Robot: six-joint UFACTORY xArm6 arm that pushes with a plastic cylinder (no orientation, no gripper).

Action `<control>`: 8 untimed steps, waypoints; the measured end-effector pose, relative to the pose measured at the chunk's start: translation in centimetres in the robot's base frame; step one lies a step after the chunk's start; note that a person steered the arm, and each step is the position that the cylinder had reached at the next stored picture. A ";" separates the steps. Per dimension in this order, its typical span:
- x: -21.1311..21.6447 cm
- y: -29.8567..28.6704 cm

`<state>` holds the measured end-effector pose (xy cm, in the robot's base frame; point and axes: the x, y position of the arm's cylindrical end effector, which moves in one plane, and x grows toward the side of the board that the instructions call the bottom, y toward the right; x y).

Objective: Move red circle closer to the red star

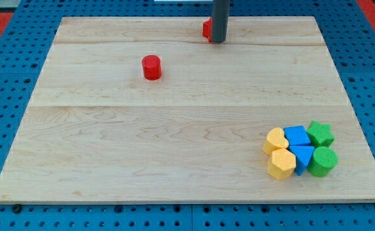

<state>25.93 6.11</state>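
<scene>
The red circle [151,67] stands on the wooden board [174,141] in the upper left-centre of the view. The red star [207,29] sits near the board's top edge, mostly hidden behind the dark rod. My tip [218,42] rests on the board right beside the star, on its right side, touching or nearly touching it. The circle lies about a hundred pixels to the lower left of my tip, well apart from it.
A cluster of blocks sits at the lower right: a yellow heart [276,140], a yellow hexagon [282,163], a blue cube [296,136], a blue triangle [302,156], a green star [320,133] and a green cylinder [323,161]. A blue pegboard [8,77] surrounds the board.
</scene>
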 end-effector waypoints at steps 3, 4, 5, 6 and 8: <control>1.5 0.0; 8.4 -0.5; 14.7 -3.4; 16.7 -10.3; 13.2 -15.0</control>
<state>39.13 -8.84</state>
